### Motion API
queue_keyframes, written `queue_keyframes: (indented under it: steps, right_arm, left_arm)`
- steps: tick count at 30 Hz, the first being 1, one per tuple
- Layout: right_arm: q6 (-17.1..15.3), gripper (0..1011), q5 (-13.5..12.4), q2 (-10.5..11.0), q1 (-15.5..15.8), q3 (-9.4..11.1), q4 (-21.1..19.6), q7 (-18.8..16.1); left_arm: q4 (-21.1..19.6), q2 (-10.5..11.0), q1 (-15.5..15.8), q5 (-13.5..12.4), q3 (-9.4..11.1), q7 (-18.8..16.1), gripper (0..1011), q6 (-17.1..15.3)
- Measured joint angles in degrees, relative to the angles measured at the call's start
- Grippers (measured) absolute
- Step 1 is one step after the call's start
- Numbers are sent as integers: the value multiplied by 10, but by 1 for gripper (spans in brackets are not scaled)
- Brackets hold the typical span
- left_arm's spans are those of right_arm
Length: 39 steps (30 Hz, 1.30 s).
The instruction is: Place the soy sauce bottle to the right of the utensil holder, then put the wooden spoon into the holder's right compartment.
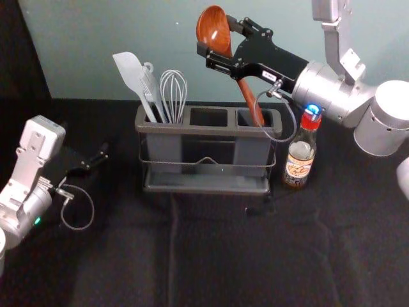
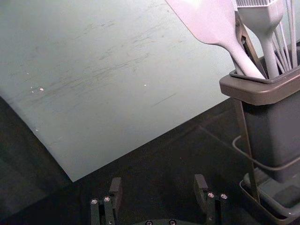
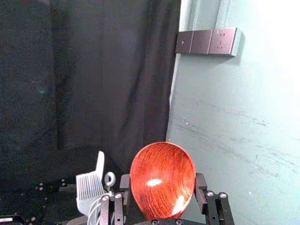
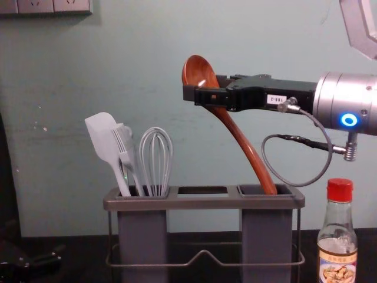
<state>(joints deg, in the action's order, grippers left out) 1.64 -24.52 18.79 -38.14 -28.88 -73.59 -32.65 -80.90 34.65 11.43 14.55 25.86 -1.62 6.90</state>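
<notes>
My right gripper is above the utensil holder, shut on the wooden spoon near its bowl. In the right wrist view the bowl sits between the fingertips of my right gripper. The spoon's handle slants down, its end at the mouth of the right compartment; how deep it reaches is hidden. The soy sauce bottle, red-capped, stands upright just right of the holder. My left gripper is idle at the left; in the left wrist view this left gripper is open and empty.
A white spatula, a brush and a whisk stand in the holder's left compartment. The middle compartment holds nothing visible. Behind the black-covered table rises a pale wall.
</notes>
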Motion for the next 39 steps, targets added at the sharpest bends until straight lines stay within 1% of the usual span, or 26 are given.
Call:
queue_keyframes:
  steps: [11, 18, 31, 39]
  right_arm:
    - [1, 828, 2, -3, 1, -1, 8, -3]
    - [-5, 828, 2, 3, 15, 1, 1, -2]
    - [-24, 828, 0, 31, 52, 14, -49, 14]
    - [-38, 828, -1, 56, 82, 28, -97, 29]
  left_arm:
    - [0, 0, 0, 0, 0, 0, 1005, 0]
    - [0, 0, 0, 0, 0, 0, 1005, 0]
    - [0, 0, 0, 0, 0, 0, 1005, 0]
    - [0, 0, 0, 0, 0, 0, 1005, 0]
